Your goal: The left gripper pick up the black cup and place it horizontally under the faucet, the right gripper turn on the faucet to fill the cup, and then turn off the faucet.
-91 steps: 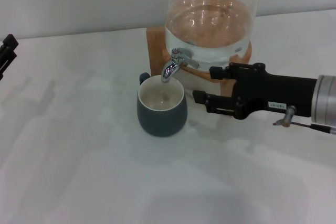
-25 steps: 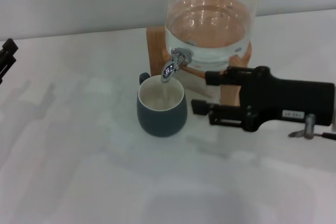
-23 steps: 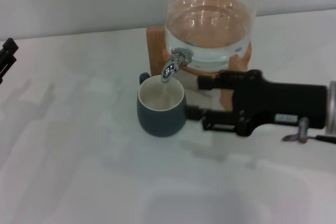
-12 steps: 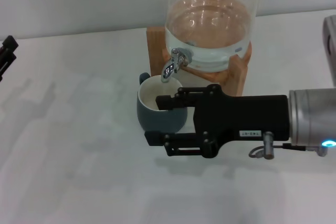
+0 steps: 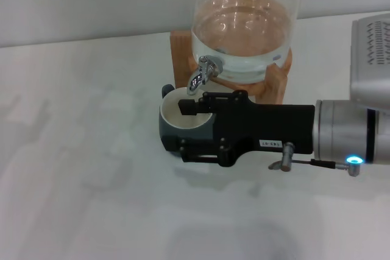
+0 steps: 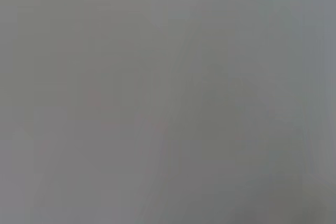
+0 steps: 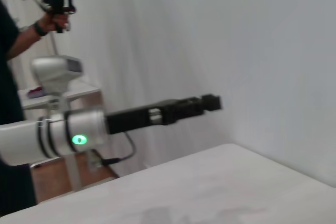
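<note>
The black cup (image 5: 169, 130) stands upright on the white table (image 5: 85, 181), directly below the chrome faucet (image 5: 201, 76). My right gripper (image 5: 184, 127) reaches in from the right and is open. One finger lies across the cup's cream mouth and the other along its near side, so much of the cup is covered. The right wrist view shows the left gripper (image 7: 203, 102) held out in the air on its white arm with a green light, away from the cup. The left wrist view is plain grey.
The faucet belongs to a clear glass dispenser (image 5: 244, 35) of water on a wooden stand (image 5: 180, 50) at the back of the table. A person (image 7: 16, 40) holding a device stands behind the left arm. A white wall runs behind the table.
My right gripper has swung left from beside the wooden stand to over the cup. The left gripper has gone from the head view's left edge.
</note>
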Robot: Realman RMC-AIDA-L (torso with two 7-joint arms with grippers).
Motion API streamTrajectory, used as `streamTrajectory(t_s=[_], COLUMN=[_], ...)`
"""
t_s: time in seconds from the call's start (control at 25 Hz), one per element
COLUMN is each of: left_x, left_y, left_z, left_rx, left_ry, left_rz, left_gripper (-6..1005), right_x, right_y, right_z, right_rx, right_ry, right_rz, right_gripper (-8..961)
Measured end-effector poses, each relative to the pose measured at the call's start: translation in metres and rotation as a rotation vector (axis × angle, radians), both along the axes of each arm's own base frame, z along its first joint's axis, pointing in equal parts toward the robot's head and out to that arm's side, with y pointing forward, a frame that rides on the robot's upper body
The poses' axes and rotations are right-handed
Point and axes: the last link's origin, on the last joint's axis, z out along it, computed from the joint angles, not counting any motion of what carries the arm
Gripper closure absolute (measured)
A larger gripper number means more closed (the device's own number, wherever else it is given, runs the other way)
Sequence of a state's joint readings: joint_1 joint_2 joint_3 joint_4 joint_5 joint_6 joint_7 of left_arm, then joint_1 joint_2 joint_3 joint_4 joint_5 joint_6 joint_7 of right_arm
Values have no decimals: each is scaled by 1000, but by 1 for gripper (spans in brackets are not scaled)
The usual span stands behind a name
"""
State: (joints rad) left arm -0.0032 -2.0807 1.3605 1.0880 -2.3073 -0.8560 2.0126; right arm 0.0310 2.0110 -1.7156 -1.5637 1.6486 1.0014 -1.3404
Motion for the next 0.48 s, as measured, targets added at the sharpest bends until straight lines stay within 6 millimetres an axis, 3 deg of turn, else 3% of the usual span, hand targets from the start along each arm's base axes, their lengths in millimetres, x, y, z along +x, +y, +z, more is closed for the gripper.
streamTrajectory(t_s=[0.24,0.48], left_x=[-4,-4], left_y=[-5,-5], left_z=[7,4], left_rx=[14,0], left_ry=[-32,-7], left_rz=[23,23], left_gripper=[300,219], right_x=[-5,-17], right_y=[3,6], right_z=[-9,-13], right_rx=[37,82], right_ry=[-29,-65], right_rz=[-41,-36], right_gripper=[273,273])
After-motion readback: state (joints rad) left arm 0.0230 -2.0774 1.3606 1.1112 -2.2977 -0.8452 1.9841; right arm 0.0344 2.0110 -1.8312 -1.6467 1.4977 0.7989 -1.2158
